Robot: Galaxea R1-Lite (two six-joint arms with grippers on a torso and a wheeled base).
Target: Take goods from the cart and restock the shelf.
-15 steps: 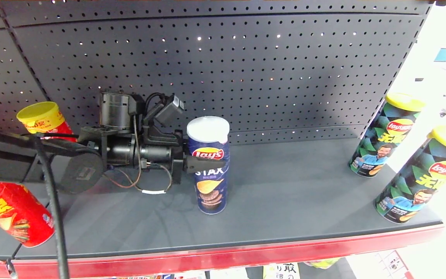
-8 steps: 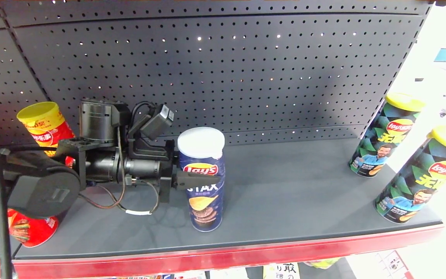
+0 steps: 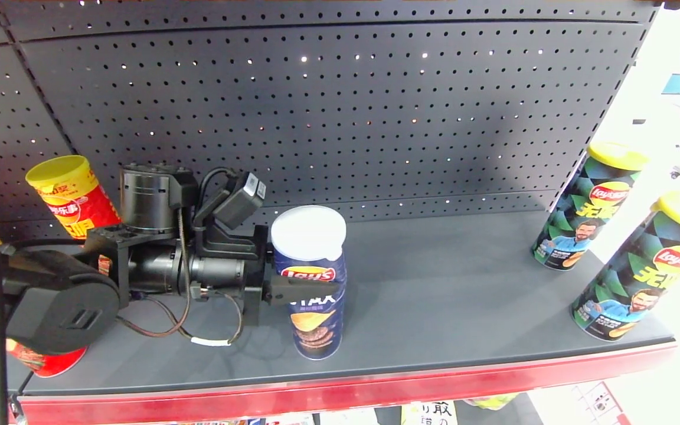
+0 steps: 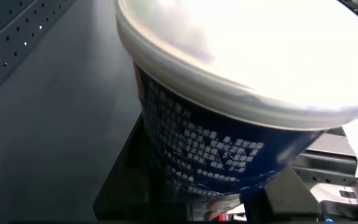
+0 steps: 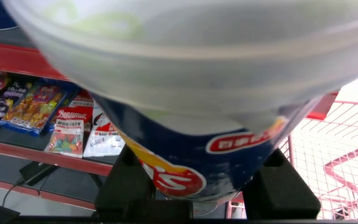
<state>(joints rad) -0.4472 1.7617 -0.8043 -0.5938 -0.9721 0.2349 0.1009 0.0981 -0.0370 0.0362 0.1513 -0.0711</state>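
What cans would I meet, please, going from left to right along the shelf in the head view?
Yellow-lidded red can at the back → white-lidded blue can → rear green can → front green can by the shelf's right end.

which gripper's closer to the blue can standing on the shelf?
Left. The left gripper is clamped on the blue can, which stands near the front of the shelf. The right gripper is away from it, holding a second can by the red cart.
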